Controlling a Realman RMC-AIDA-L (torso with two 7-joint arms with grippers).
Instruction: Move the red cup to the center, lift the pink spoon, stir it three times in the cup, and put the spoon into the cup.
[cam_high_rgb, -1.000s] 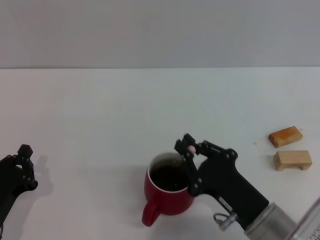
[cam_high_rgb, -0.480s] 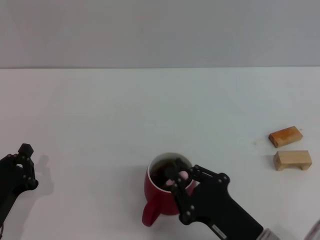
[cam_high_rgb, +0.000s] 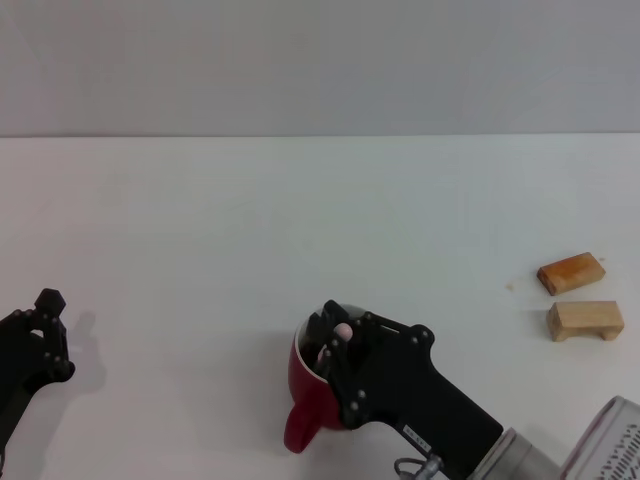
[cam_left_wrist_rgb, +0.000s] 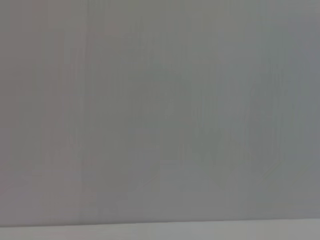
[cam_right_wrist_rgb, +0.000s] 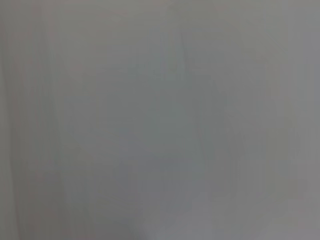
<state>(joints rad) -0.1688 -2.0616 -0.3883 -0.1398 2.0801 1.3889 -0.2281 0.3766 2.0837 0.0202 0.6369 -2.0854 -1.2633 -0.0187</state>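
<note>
Cup: the red cup (cam_high_rgb: 312, 392) stands near the front, about mid-table, handle toward the near left.
Spoon: the pink spoon (cam_high_rgb: 343, 331) stands near-upright over the cup's mouth.
Right claw: the right gripper (cam_high_rgb: 335, 342) pinches the spoon's handle tip, directly above the cup.
Left claw: the left gripper (cam_high_rgb: 42, 335) sits parked far left; it is shut.
Next move, I judge: straight down, then let go.

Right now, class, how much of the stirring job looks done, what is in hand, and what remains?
Done: the red cup sits near the middle front of the table. In hand: the right gripper is over the cup's mouth, shut on the pink spoon, whose pink end shows between its fingers. Left: finishing any stirs, then releasing the spoon into the cup. The left gripper is parked at the left edge.
</note>
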